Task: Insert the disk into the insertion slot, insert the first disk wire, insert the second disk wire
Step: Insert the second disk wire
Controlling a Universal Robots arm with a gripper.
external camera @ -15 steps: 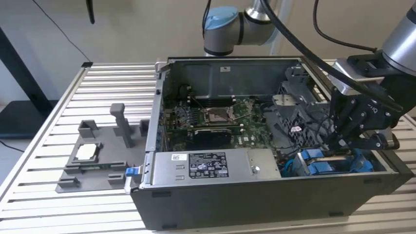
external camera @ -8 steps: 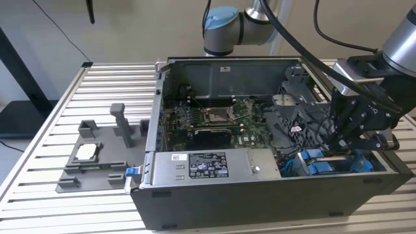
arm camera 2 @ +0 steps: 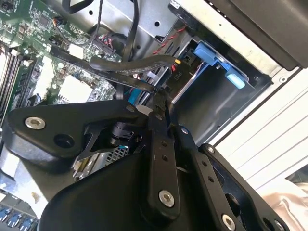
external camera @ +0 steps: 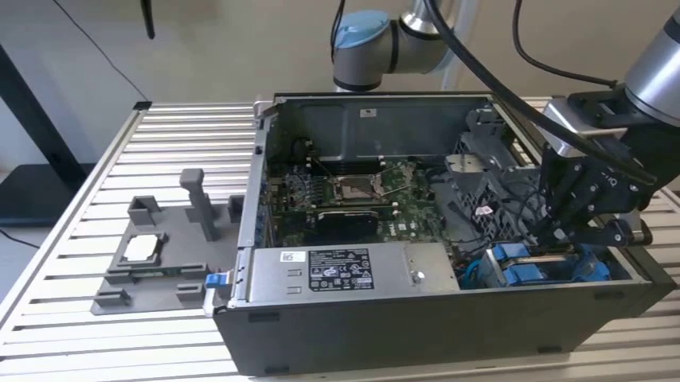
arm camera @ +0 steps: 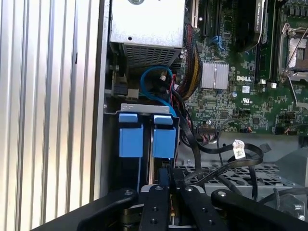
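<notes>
Where the slatted metal bench carries it, an open grey computer case lies with its inside turned up, and the green motherboard covers its floor. At the exterior view's right, the arm reaches down into the corner of the case with the drive cage. The insertion slot is there, and the disk already sits in it, so that mainly the blue carrier tabs stand out, two side by side. The gripper hangs just above these tabs in the exterior view. In the second wrist view the jaws are together, clamped on a flat black disk wire that runs off toward the motherboard. On the bench at the exterior view's left stands a grey fixture tray with a small silver chip lying in it.
</notes>
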